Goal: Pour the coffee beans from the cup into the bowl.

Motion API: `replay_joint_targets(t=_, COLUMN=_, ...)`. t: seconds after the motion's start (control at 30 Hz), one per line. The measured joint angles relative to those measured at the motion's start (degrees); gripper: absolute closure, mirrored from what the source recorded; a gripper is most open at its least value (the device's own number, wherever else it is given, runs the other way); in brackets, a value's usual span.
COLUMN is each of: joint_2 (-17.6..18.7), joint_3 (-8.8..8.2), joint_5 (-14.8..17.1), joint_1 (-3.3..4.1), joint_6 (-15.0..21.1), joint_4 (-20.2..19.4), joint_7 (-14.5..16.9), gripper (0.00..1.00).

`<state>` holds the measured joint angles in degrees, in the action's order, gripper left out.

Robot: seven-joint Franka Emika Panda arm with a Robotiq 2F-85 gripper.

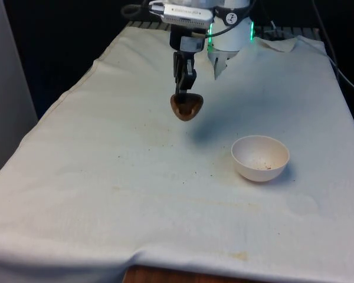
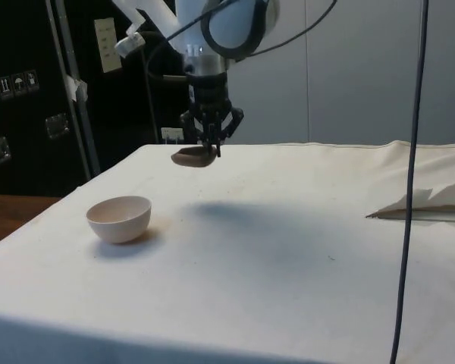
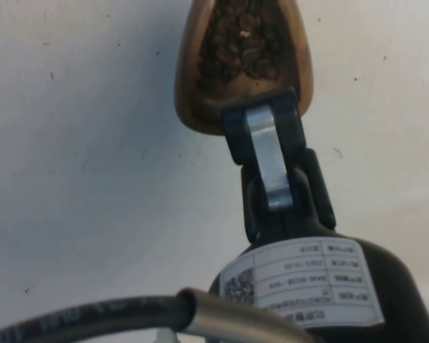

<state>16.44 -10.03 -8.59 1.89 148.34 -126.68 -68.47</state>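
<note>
The front view looks down the length of the table [image 1: 106, 194] from its near end, set fairly high, taking in most of the cloth. The side view sits low by one long edge, close to cloth level, and looks across the table [image 2: 288, 265] toward a pale wall and dark cabinets. These 2 views share the bowl [image 1: 261, 158] [image 2: 119, 218], the raised cup [image 1: 186, 107] [image 2: 193, 156] and the gripper [image 1: 184, 88] [image 2: 212, 140]. The wrist view looks along the gripper [image 3: 268, 153] from very close, straight down onto the cup [image 3: 243, 57] and the cloth under it.
</note>
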Motion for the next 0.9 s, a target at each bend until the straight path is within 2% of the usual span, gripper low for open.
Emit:
replay_joint_targets(t=0.5, joint_2=-1.95, joint_3=0.23, joint_5=-2.23, joint_1=0.00, joint_6=-6.42, joint_4=3.21, joint_7=2.58, gripper=1.00)
replay_joint_targets(t=0.67, joint_2=-2.81, joint_3=0.46, joint_5=-3.09, joint_1=0.00, joint_6=-7.73, joint_4=3.50, joint_7=3.27, gripper=1.00)
replay_joint_targets(t=0.9, joint_2=-4.13, joint_3=0.57, joint_5=-3.32, joint_1=0.00, joint_6=-9.17, joint_4=3.67, joint_7=5.90, gripper=1.00)
